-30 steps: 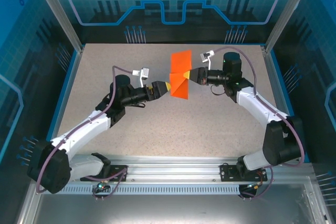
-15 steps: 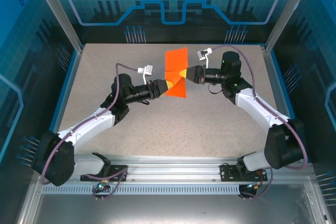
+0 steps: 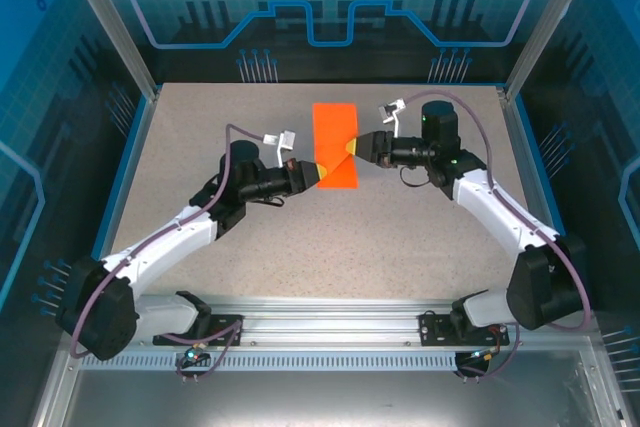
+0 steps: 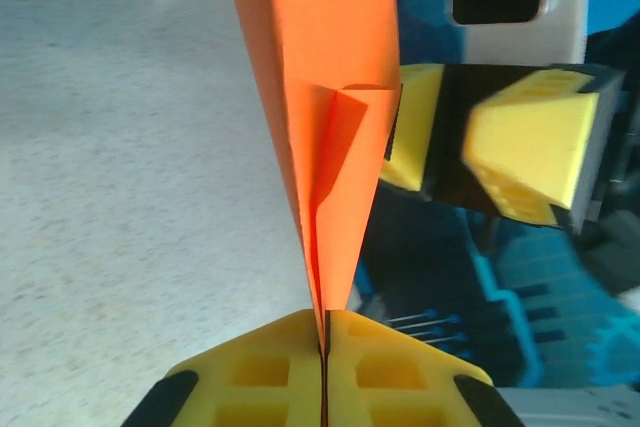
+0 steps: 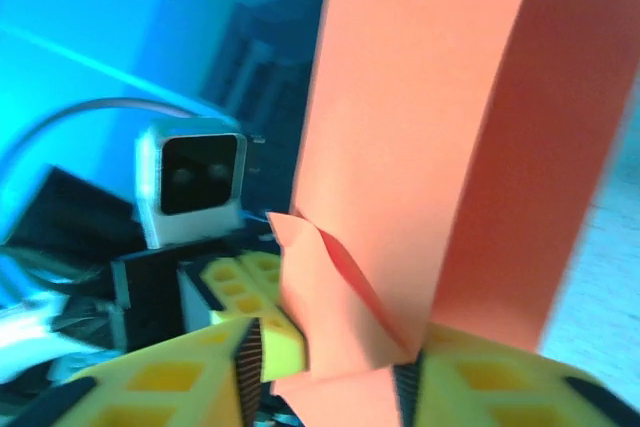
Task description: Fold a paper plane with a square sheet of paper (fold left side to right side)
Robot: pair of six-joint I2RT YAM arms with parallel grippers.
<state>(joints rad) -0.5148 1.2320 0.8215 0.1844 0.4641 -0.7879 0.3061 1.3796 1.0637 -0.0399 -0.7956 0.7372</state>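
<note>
A metal rail (image 3: 330,332) is seen along the near edge, with two arms bolted beside it, and a speckled table (image 3: 200,247) is spread beyond. Toward the middle, one square sheet of paper (image 3: 335,137), folded into a narrow orange-red rectangle, is met by two grippers. Its near left corner is pinched by the left gripper (image 3: 318,173), whose yellow pads are pressed flat together on it. Its right edge is flanked by the right gripper (image 3: 352,147), whose fingers are parted, with paper between them. A small folded flap is seen there. The long axis is laid near to far. Blue panelled walls (image 3: 330,7) are set behind.
</note>
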